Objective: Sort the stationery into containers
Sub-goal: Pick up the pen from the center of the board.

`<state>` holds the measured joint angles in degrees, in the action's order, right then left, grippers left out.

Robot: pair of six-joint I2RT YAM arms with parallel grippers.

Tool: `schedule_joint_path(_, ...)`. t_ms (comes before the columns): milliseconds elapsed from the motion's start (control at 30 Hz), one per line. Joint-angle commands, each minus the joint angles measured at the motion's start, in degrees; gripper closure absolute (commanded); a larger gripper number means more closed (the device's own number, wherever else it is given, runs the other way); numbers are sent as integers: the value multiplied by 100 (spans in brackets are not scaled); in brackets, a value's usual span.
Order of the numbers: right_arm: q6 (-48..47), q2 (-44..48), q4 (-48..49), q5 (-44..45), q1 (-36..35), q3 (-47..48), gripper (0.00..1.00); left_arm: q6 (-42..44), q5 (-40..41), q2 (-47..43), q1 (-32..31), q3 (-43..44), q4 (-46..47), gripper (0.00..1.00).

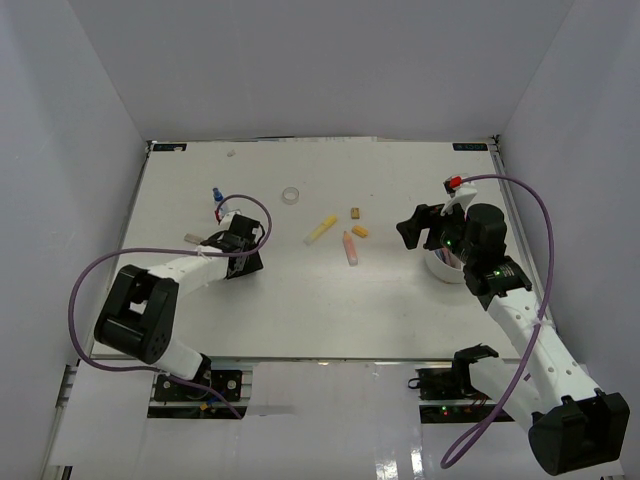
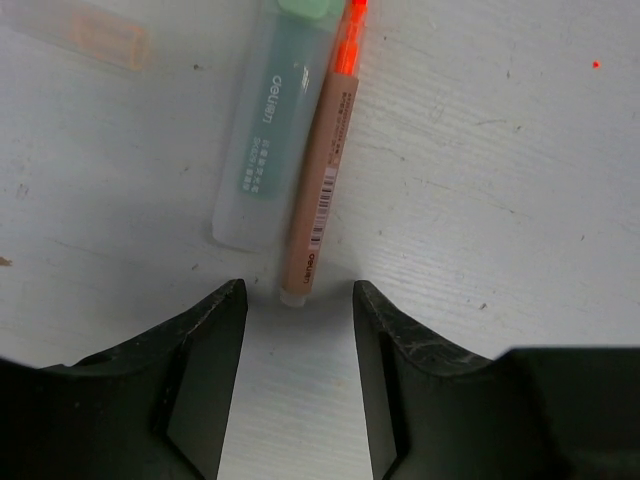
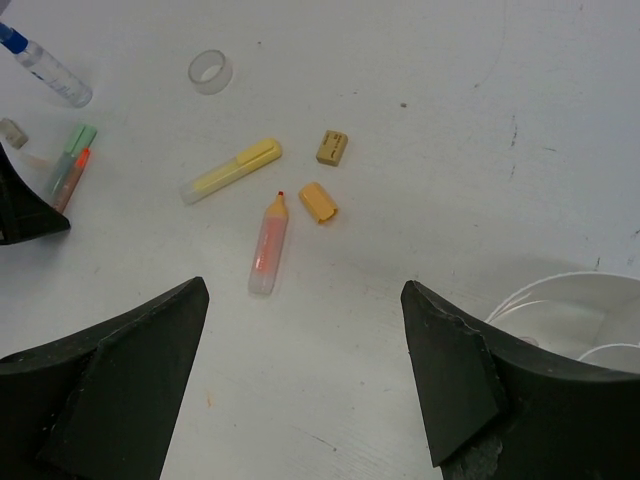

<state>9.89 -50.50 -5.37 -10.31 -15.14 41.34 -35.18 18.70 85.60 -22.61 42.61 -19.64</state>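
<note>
Watching the left gripper [image 2: 298, 295] low over the surface [image 2: 500, 200]. Its fingers stand spread with nothing pinched. The butt end of the orange pen [image 2: 322, 180] sits just above the gap, at lower centre of the left wrist view. A green highlighter [image 2: 265, 140] lies touching the pen along its left side.

Risks, as I judge them:
- The left finger could catch the highlighter's end as well. Then both get squeezed, or one is levered off and rolls.
- Only the pen's very end is near the fingers. A grab that short may let it pivot and drop mid-carry.

The right gripper [image 3: 302, 290] hangs with its fingers spread wide, holding nothing. It is beside the white tub [image 3: 580, 300], at lower right of the right wrist view.

In the overhead view the tub is right of centre, partly under the right arm and well apart from the pen. A carry across could crowd the two arms.

The yellow highlighter [image 3: 230, 168], orange marker [image 3: 268, 250] and tape ring [image 3: 210, 72] lie loose mid-surface. A low pass could knock them.
</note>
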Motion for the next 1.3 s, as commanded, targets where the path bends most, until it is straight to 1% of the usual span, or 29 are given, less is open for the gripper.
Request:
schedule_joint_path(0,-66,93,334,-68,-33,-65,16,-7,-42,193,99,72,127,43)
schedule_joint_path(100,-66,67,343,-77,-42,-65,16,28,-42,316,134,133,145,45)
schedule_joint_path(200,-66,49,326,-77,-42,-65,16,55,-156,413,134,203,153,51)
schedule_joint_path(233,-75,58,334,-86,-51,-56,16,64,-199,431,134,213,153,54)
schedule_joint_path(267,-66,58,326,-86,-51,-47,16,64,-322,474,134,221,153,61)
schedule_joint_path(367,-75,49,317,-77,-51,-30,16,38,-559,484,134,204,153,69)
schedule_joint_path(400,-75,49,317,-86,-60,-30,16,20,-726,440,134,186,153,74)
schedule_joint_path(467,-66,58,299,-94,-51,-30,16,-33,-885,379,134,99,162,79)
schedule_joint_path(500,-66,58,299,-94,-51,-30,16,-94,-1042,274,134,55,162,83)
schedule_joint_path(633,-75,58,299,-138,-68,-21,16,-226,-1516,-104,55,-165,241,91)
schedule_joint_path(733,-75,40,299,-243,-95,-12,16,-270,-1781,-368,-111,-218,285,95)
schedule_joint_path(800,-66,32,308,-322,-139,-3,16,-270,-1861,-667,-191,-192,346,95)
schedule_joint_path(1000,12,-39,282,-718,-349,146,16,107,-2651,-1353,-375,-7,864,95)
schedule_joint_path(1133,144,-188,299,-1096,-604,286,16,415,-3205,-1722,-463,-60,1628,95)
schedule_joint_path(1167,188,-214,325,-1140,-674,339,17,537,-3458,-1879,-481,-95,1795,95)
schedule_joint_path(1200,232,-241,352,-1262,-814,357,17,617,-3591,-1950,-533,-156,2154,95)
schedule_joint_path(1267,460,-337,526,-1368,-999,375,17,853,-3855,-2082,-604,-174,2402,95)
